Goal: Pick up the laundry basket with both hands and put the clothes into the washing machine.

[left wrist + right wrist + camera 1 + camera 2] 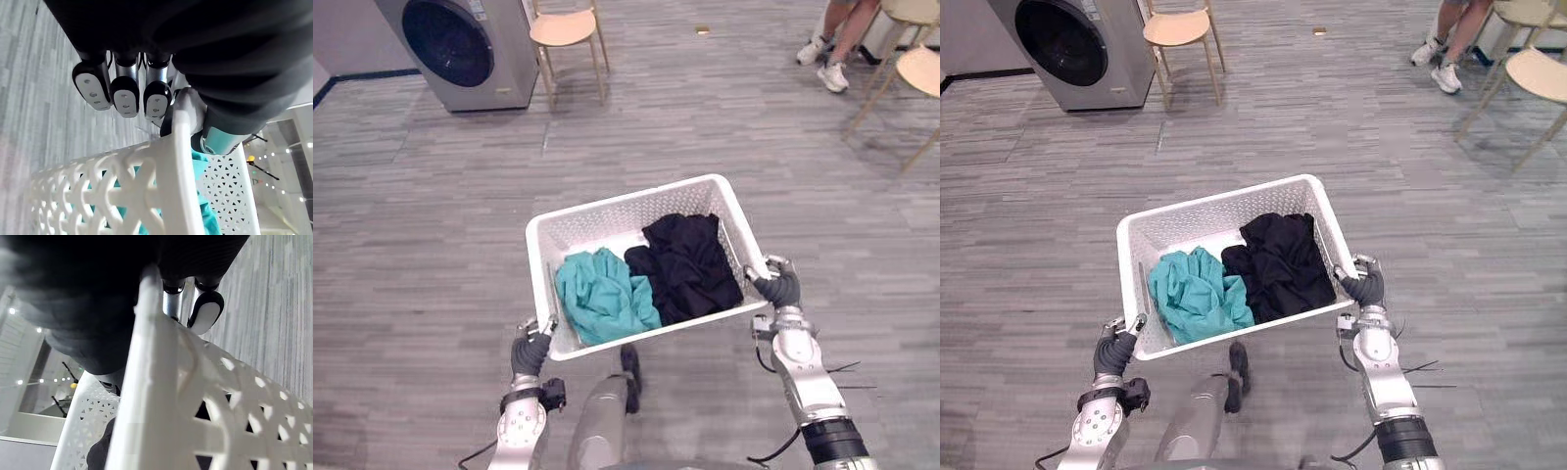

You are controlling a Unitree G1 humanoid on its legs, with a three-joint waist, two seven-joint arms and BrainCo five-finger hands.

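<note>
- The laundry basket (626,210) is held between both hands, clear of the floor (705,127), directly in front of the robot.
- The left hand (530,351) is clamped on the near-left rim. In its wrist view the fingers (124,93) curl over the white rim with the thumb opposed.
- The right hand (780,286) is clamped on the right rim. In its wrist view the fingers (205,313) wrap the edge.
- Contents: a teal garment (602,294) lies at the left end and a black garment (690,262) at the right end. Both sit below the rim.
- The long axis of the basket runs hand to hand, skewed so that the right end lies further forward.
- Key relation: the washing machine (460,49) stands ahead and to the robot's left, well apart from the basket, with its round door facing the robot. The left hand is the nearer one.
- Clearance: the floor between the basket and the machine is open. A chair (568,29) stands just beside the machine on its right.
- A person (837,44) and another chair (920,69) are at the far right, off the likely path.
- Judgement: the approach calls for a leftward turn, passing clear of the chair legs.
</note>
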